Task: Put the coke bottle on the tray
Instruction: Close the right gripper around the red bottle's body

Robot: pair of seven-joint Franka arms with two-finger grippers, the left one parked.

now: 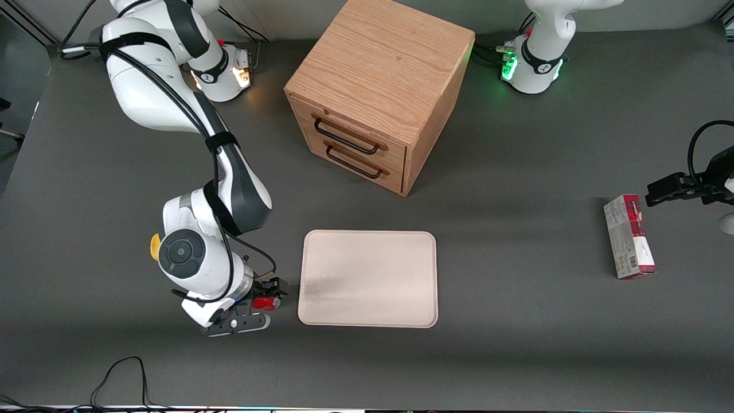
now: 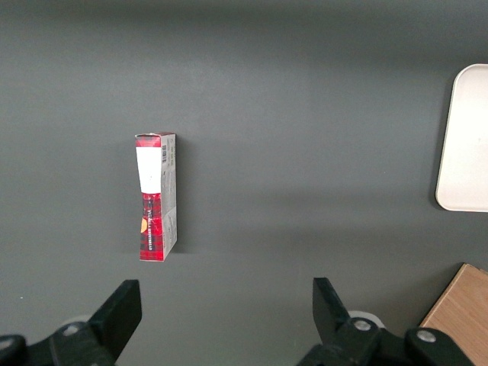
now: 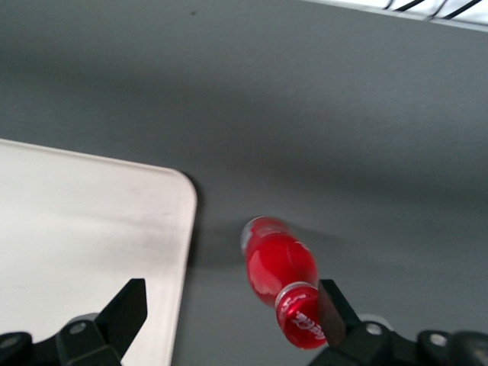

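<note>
The small red coke bottle [image 3: 279,276] lies well below my right gripper's fingers. It is on the grey table, just off the corner of the cream-white tray [image 3: 84,229]. The gripper [image 3: 229,305] is open, with its jaws wide apart, and one finger is over the tray's rim. In the front view the gripper [image 1: 267,297] hangs low beside the tray's [image 1: 367,278] short edge at the working arm's end. The bottle [image 1: 265,303] shows there as a red patch under the hand. The tray has nothing on it.
A wooden two-drawer cabinet [image 1: 378,92] stands farther from the front camera than the tray. A red-and-grey carton [image 1: 628,235] lies toward the parked arm's end of the table. A yellow lump [image 1: 155,246] peeks out beside my wrist.
</note>
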